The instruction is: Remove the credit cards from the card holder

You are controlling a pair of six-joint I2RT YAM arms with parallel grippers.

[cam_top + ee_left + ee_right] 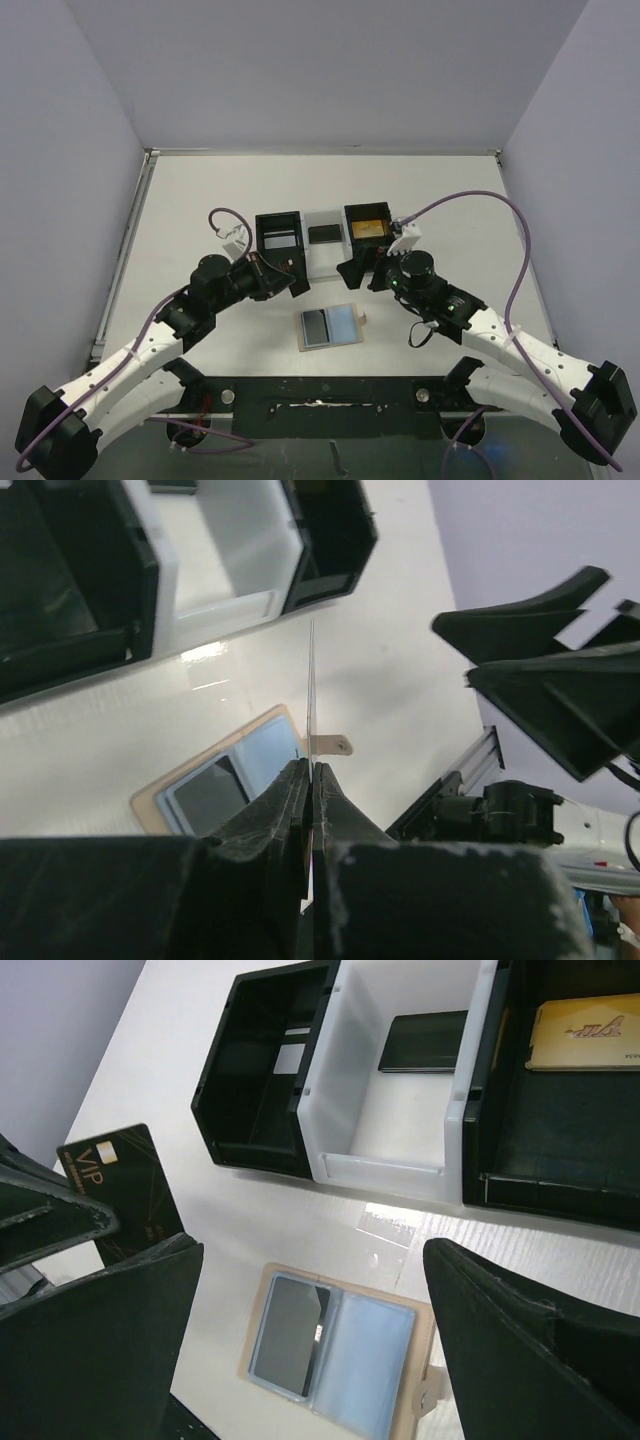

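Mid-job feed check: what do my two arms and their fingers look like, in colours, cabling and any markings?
The left arm and right arm match: white link shells with black joint housings. A purple cable loops along each. The fingers are matte black, broad wedges; the left pair shows whitish scuffs. No sleeves, and no lettering I can read.

A black-and-white three-compartment tray (322, 259) sits on the white table (200, 200).
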